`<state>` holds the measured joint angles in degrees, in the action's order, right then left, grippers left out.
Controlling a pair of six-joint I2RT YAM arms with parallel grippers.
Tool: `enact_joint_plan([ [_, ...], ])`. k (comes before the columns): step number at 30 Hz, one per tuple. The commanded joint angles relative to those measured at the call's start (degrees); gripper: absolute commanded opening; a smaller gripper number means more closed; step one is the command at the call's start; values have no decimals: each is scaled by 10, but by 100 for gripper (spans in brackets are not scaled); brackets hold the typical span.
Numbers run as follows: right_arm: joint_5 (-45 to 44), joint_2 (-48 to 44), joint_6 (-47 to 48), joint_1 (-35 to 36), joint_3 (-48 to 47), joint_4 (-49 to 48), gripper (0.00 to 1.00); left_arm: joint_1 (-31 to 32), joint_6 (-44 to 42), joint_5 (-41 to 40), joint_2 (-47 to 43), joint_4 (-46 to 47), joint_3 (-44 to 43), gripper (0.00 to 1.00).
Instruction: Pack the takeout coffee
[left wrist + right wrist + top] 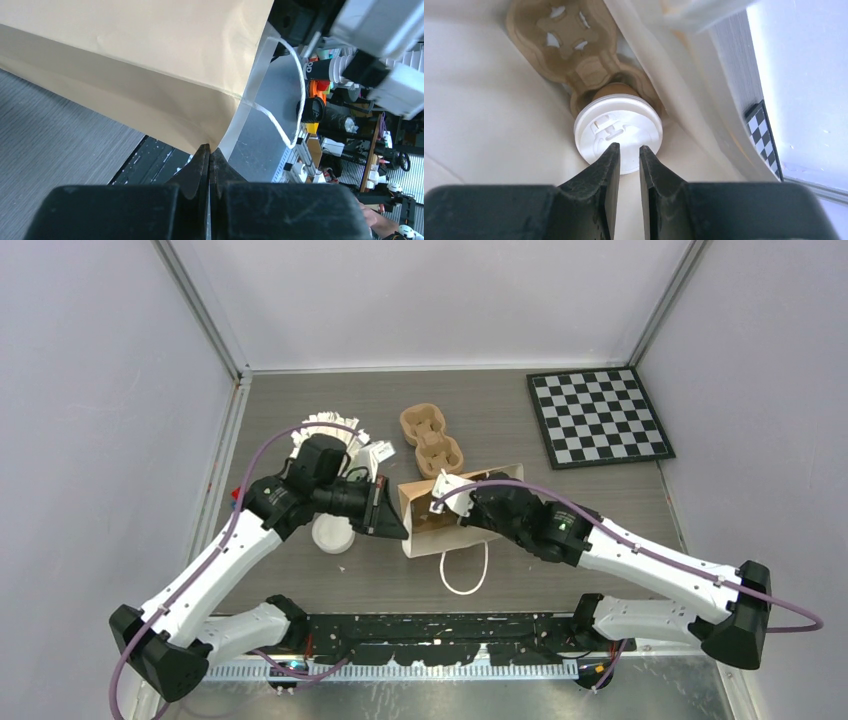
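Black left fingers are pressed together on the rim of the kraft paper bag, which stands near the middle of the table. Inside it, the right fingers stand slightly apart over the takeout coffee, seated in a pulp cup carrier. Farther back, a checkerboard fills the far right corner.

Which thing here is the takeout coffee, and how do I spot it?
Find the tan paper bag standing mid-table. Inside it lies a brown moulded-pulp cup carrier, and in one socket sits a small brown paper cup with a round white plastic lid. The carrier's other socket stands empty.
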<state>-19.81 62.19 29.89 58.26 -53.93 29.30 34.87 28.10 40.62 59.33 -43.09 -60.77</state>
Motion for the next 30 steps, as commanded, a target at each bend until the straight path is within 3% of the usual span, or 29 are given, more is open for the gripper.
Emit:
enact_joint_plan([
  [1,23,-22,-22,-3,-42,18,26,3,12,21,7,20,-23,0],
  [13,81,-40,-42,-2,-81,71,29,2,65,17,38,44,-45,0],
  [30,55,-13,-72,-8,-78,63,33,2,105,-12,83,23,-93,0],
])
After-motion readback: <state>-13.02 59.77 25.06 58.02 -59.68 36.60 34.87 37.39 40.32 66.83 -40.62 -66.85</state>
